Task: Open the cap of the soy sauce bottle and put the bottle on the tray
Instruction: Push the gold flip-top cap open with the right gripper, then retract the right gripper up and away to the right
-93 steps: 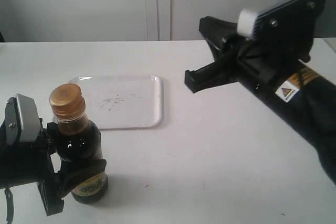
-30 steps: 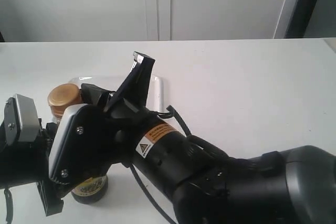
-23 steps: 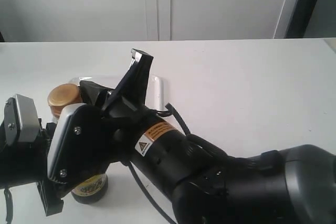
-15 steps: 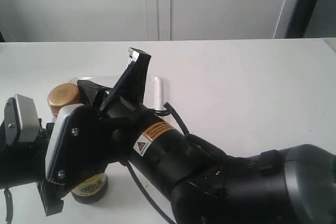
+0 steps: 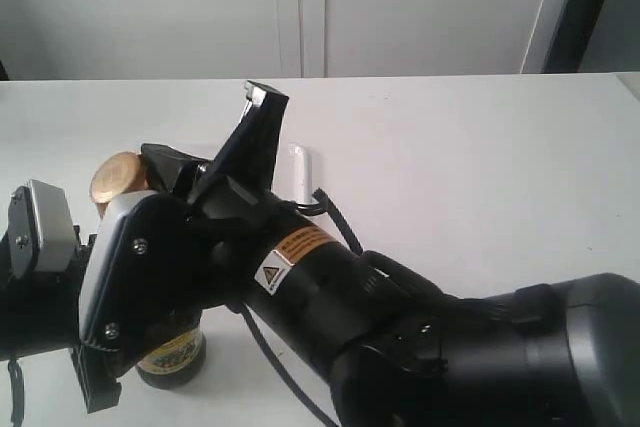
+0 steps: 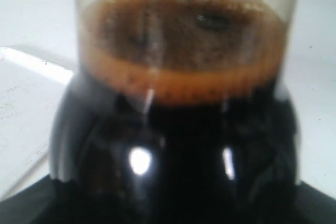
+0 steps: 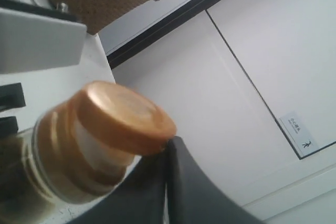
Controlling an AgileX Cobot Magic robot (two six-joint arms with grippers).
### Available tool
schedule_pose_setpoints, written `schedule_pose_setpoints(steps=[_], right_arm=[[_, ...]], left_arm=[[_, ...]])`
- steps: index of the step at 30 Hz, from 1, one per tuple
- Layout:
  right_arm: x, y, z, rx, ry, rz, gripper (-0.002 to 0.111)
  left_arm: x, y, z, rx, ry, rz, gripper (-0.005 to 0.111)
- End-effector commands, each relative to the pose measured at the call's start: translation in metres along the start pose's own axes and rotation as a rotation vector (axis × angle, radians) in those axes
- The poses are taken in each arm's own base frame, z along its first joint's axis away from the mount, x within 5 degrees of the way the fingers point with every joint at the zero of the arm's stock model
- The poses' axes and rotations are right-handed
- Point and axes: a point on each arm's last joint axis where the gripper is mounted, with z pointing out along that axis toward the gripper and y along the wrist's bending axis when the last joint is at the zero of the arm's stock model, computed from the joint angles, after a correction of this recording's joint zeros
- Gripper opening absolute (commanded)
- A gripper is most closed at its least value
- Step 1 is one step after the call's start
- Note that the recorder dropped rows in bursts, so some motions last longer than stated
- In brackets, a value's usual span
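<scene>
The soy sauce bottle [image 5: 168, 352] stands upright at the front left, dark liquid filling it to the neck [image 6: 178, 108]. My left gripper [image 5: 95, 352] is shut on its body. The golden-brown cap [image 5: 115, 179] has its lid [image 7: 128, 116] tilted up, and white plastic [image 7: 100, 153] shows beneath it. My right gripper [image 7: 169, 142] has its two dark fingers pressed together, their tips under the lid's edge. In the exterior view that gripper [image 5: 155, 159] sits right beside the cap. The white tray [image 5: 300, 162] is mostly hidden behind the right arm.
The bulky black right arm [image 5: 400, 327] crosses the front of the table from the right and covers the bottle's middle. Part of the tray's rim [image 6: 37, 64] lies just behind the bottle. White cabinet doors [image 5: 300, 7] stand behind the table.
The right arm swung in from the right over the tray to the cap. In the last second its tip pushed up and left, and the lid went from level to tilted. The bottle stayed put.
</scene>
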Motion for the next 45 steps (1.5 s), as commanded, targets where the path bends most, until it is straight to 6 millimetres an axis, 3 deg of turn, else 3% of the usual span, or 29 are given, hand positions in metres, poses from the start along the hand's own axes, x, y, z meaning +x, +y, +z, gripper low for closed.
schedule_pose_setpoints(steps=[1,6,9,14,19,25,30,37,45], right_arm=[[-0.020,-0.003,-0.008,-0.010,-0.081,-0.017,0.000],[-0.052,0.023,-0.023,-0.144,-0.191,-0.049,0.000],[-0.054,0.006,-0.024,0.019,-0.189,-0.003,0.000],[-0.053,-0.009,-0.028,0.061,-0.155,0.132,0.000],[-0.042,-0.036,-0.027,0.080,-0.146,0.437,0.000],[-0.024,-0.056,-0.024,0.030,-0.102,0.517,0.000],[-0.009,-0.059,-0.019,-0.101,-0.034,0.509,0.000],[0.013,-0.066,-0.012,-0.293,0.188,0.459,0.000],[0.043,-0.088,-0.012,-0.410,0.434,0.467,0.000]], left_arm=[[0.001,-0.003,0.001,0.016,0.012,0.005,0.000],[0.001,-0.003,0.001,0.016,0.012,0.005,0.000],[0.002,-0.003,0.001,0.018,0.012,0.006,0.000],[0.002,-0.003,0.001,0.018,0.012,0.006,0.000],[0.002,-0.003,0.001,0.018,0.012,0.006,0.000],[0.002,-0.003,0.001,0.018,0.012,0.006,0.000],[0.002,-0.003,0.001,0.018,0.012,0.006,0.000],[0.002,-0.003,0.001,0.018,0.012,0.006,0.000],[0.002,-0.003,0.001,0.018,0.012,0.006,0.000]])
